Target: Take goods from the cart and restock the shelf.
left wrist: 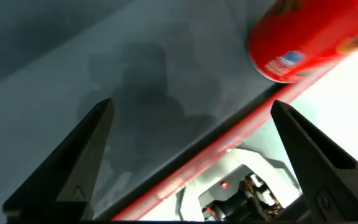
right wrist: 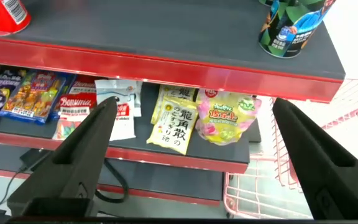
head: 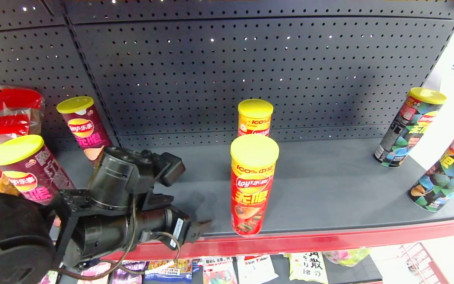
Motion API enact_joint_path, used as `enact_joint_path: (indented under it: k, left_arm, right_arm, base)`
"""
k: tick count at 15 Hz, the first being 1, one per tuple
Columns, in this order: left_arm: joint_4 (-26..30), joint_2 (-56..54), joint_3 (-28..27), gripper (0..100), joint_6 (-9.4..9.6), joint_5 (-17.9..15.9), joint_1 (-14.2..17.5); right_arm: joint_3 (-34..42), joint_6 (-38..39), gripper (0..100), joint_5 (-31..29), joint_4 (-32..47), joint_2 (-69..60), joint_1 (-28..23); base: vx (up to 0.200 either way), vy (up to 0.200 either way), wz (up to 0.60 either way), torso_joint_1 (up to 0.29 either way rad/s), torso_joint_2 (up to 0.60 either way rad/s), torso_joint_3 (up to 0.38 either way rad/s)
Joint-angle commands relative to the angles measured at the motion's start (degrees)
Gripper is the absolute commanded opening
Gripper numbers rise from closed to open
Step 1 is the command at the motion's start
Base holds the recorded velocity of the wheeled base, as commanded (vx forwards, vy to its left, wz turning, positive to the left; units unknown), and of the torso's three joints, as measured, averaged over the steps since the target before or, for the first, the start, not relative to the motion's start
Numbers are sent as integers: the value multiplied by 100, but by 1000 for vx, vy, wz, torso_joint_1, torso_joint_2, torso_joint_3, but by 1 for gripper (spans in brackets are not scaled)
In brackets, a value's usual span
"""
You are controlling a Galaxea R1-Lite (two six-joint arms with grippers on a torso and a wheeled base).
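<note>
In the head view my left gripper (head: 200, 229) hung at the shelf's (head: 329, 185) front edge, beside the upright red can (head: 253, 185). The left wrist view showed it wide, empty. In the right wrist view my right gripper (right wrist: 192, 104) gaped empty facing the lower shelf. I judged fetching came next.

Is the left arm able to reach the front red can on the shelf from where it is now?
Probably yes: the left gripper, open, sits beside the red can at the shelf edge, with bare shelf between them.
</note>
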Motion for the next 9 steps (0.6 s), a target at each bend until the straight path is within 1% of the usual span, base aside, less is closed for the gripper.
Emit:
enact_joint_path:
  k: [1, 3, 5, 6, 7, 8, 9]
  left_arm:
    - [-3, 271, -155, 100, -9, 57, -104]
    - [-3, 421, -278, 100, -9, 66, -130]
    - [-3, 623, -489, 100, -9, 198, -139]
    - [-3, 623, -489, 100, -9, 198, -139]
    - [-3, 746, -638, 100, -9, 224, -139]
    - [-3, 772, -674, 100, -9, 233, -139]
    - [-3, 851, -735, 100, -9, 233, -200]
  right_arm:
    - [36, -4, 100, 1, 0, -58, 1]
    - [80, -4, 100, 1, -18, -76, 1]
    - [89, -4, 100, 1, 0, -155, 1]
    - [89, -4, 100, 1, 0, -155, 1]
    - [89, -4, 100, -8, 0, -155, 1]
    - [89, -4, 100, -8, 0, -155, -8]
    - [89, -4, 100, -8, 0, -155, 1]
  base:
    - [0, 0, 0, 0, 0, 0]
    - [0, 0, 0, 0, 0, 0]
    - [0, 0, 0, 0, 0, 0]
    - [0, 0, 0, 0, 0, 0]
    - [0, 0, 0, 0, 0, 0]
    - [0, 0, 0, 0, 0, 0]
    - [0, 0, 0, 0, 0, 0]
